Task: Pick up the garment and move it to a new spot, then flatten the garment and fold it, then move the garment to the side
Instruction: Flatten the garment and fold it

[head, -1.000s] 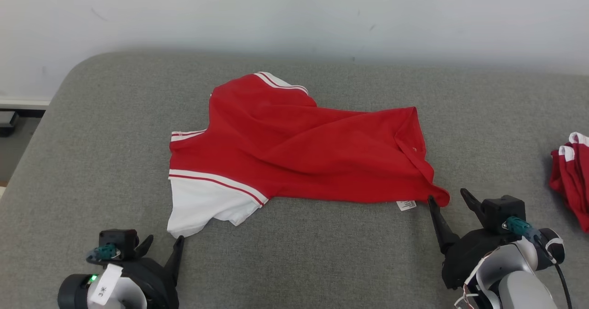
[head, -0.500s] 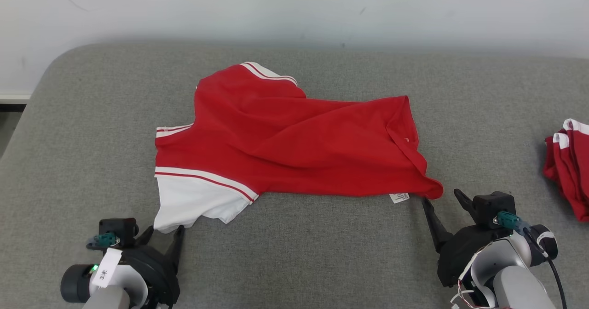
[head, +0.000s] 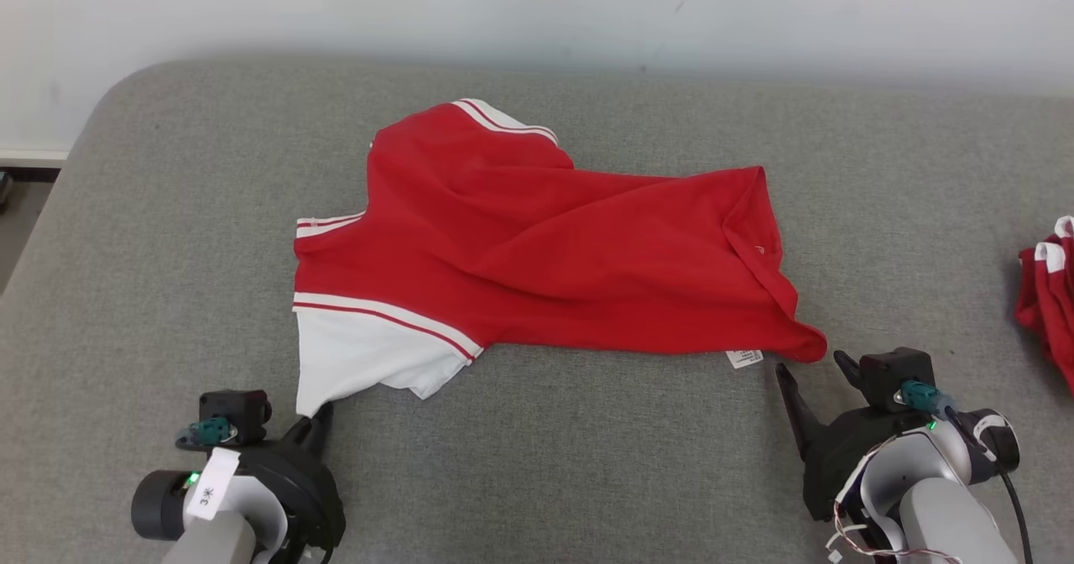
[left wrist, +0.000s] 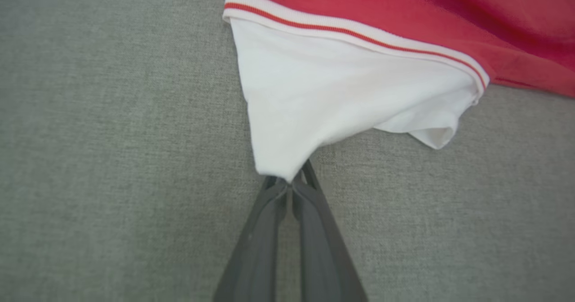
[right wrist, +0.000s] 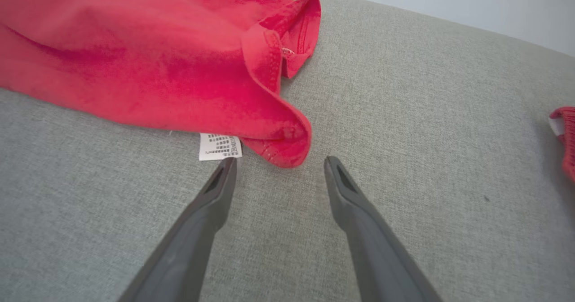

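While clamped tight at the left claw (left wrist: 289,183), drawn to a point: tip of the white panel (left wrist: 314,99), at 7 o'clock of the garment (head: 537,245). At the right claw (right wrist: 278,160), spread wide and holding nothing, just short of the red hem corner (right wrist: 287,144) and care label (right wrist: 219,146) at 5 o'clock. Farther out, lying rumpled and twisted mid grey padded surface (head: 168,237), plainly not flat. Judged early: gripping of corners half made. Left to do, by the look: lifting and moving, flattening, folding, setting aside. At 3 o'clock, well apart, spare red pile (head: 1045,287).
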Robot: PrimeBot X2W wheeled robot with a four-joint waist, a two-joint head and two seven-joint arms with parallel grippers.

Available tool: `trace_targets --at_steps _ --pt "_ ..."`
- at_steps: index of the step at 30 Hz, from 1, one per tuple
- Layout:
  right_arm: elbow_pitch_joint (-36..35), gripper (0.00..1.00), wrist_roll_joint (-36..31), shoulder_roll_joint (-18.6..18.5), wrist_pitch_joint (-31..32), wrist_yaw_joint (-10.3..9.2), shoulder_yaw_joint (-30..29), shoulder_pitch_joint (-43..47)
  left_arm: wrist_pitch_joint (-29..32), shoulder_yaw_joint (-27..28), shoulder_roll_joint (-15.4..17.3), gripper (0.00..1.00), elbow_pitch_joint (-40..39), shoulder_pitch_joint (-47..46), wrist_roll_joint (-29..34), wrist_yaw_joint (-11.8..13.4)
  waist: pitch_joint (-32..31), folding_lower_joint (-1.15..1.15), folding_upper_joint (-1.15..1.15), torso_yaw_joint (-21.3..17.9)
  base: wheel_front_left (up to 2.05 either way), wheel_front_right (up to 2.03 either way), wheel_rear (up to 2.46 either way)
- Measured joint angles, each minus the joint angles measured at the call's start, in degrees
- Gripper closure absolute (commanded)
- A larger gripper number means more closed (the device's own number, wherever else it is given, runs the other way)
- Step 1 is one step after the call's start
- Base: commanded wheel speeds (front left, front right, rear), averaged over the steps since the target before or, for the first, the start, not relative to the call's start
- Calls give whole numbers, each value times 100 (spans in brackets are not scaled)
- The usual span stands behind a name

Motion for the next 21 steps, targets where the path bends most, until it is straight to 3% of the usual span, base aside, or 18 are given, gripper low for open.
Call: trace_targets --at_steps 8,9,11,13,19,21 --pt "387 0 -224 -48 -18 0 -147 -286 -104 -241 3 100 123 -140 -187 -3 41 0 0 76 0 0 0" --pt "428 4 -247 -45 -23 0 -149 -316 -129 -265 5 100 142 -152 -204 -3 46 0 0 85 0 0 0" --pt "526 51 -291 -42 -49 0 -153 -364 -152 -314 11 100 172 -197 -296 -3 58 0 0 100 0 0 0" --pt "617 58 -314 -42 -59 0 -151 -407 -170 -356 13 100 201 -235 -336 -3 73 0 0 113 0 0 0" --pt "860 52 -353 -45 -131 0 -88 -556 -240 -470 19 100 293 -343 -441 -3 133 0 0 146 0 0 0" --pt "929 35 -365 -54 -177 0 -79 -610 -267 -504 20 100 324 -372 -476 -3 149 0 0 156 0 0 0"
